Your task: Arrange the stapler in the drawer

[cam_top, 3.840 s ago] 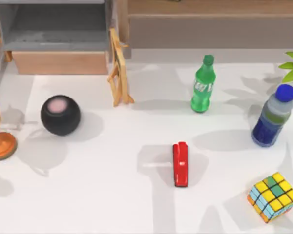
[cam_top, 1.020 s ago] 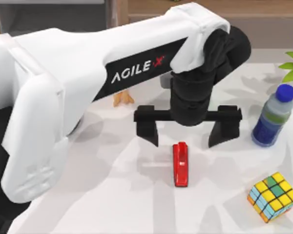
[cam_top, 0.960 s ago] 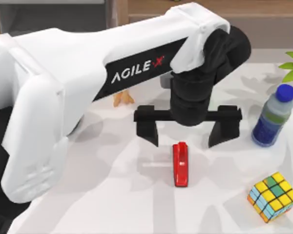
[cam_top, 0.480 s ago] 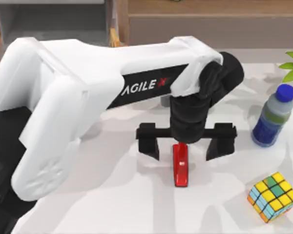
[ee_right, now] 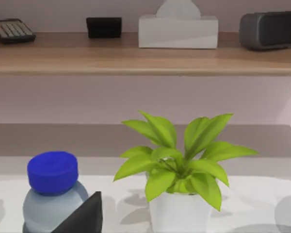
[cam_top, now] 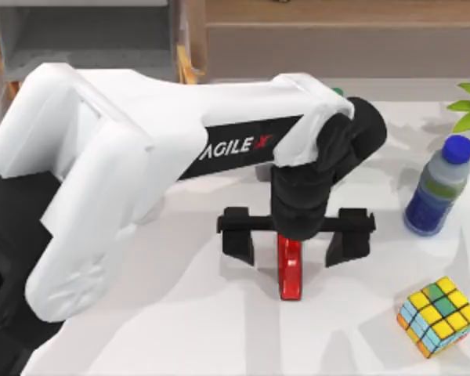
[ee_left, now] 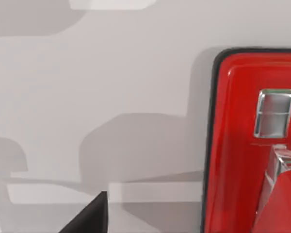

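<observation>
Red stapler (cam_top: pixel 290 274): flat on the white surface (cam_top: pixel 180 313), centre-right, far end under the gripper.
Left gripper (cam_top: pixel 296 247): fingers spread wide, one either side of the stapler, seemingly not touching.
Drawer (cam_top: pixel 86 39): open, top left, well apart.
Right arm: parked near the blue-capped bottle (ee_right: pixel 53 194).

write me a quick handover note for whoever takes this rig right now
Left gripper: open, lowered astride the far end of the stapler, one finger on each side, not closed on it.
Right arm: parked near the blue-capped bottle and plant.
Stapler lies flat on the table, mid-right. Drawer stands open at the far left.
Done: approach. Left: grasp, lift, carry to the drawer, release.
</observation>
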Robot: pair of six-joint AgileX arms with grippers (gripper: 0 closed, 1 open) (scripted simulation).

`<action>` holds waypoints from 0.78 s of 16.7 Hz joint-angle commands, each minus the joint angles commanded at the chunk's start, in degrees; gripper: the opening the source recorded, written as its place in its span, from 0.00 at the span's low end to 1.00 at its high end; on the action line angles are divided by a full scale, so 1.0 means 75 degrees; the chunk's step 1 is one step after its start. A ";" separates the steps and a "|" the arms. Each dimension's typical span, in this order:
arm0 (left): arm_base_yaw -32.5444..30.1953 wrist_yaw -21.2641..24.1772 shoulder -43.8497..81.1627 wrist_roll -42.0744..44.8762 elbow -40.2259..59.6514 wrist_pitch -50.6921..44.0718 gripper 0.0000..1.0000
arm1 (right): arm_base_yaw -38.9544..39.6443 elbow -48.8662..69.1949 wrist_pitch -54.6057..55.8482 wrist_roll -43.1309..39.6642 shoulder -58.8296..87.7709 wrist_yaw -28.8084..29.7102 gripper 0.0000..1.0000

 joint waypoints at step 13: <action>0.0000 0.0000 0.0000 0.0000 0.0000 0.0000 0.00 | 0.0000 0.0000 0.0000 0.0000 0.0000 0.0000 1.00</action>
